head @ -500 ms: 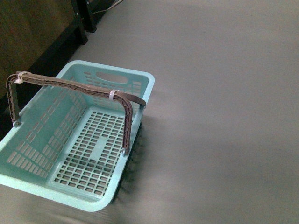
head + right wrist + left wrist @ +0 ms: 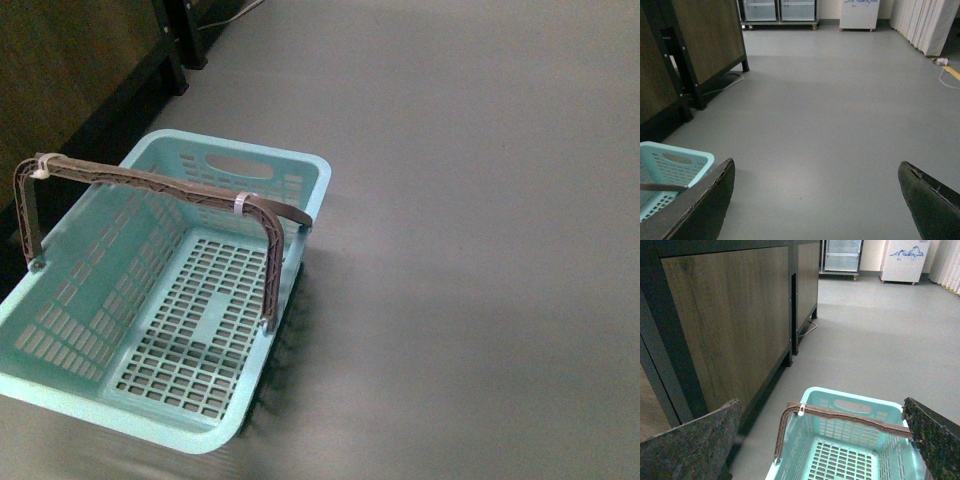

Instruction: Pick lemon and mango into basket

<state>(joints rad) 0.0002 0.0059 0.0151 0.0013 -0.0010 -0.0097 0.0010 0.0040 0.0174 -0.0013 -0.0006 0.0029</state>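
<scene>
The light teal basket stands on the grey floor at the left of the front view. It is empty, and its brown handles with white ties stand upright. It also shows in the left wrist view and in the right wrist view. My left gripper is open and empty above the basket. My right gripper is open and empty over bare floor to the right of the basket. The lemon and the mango are out of view. Neither arm shows in the front view.
A dark wooden cabinet with black legs stands close to the left of the basket, with a cable at its base. Glass-door fridges, a white unit and a curtain line the far wall. Grey floor spreads to the right.
The basket is in the same place in the front view. Nothing has visibly changed.
</scene>
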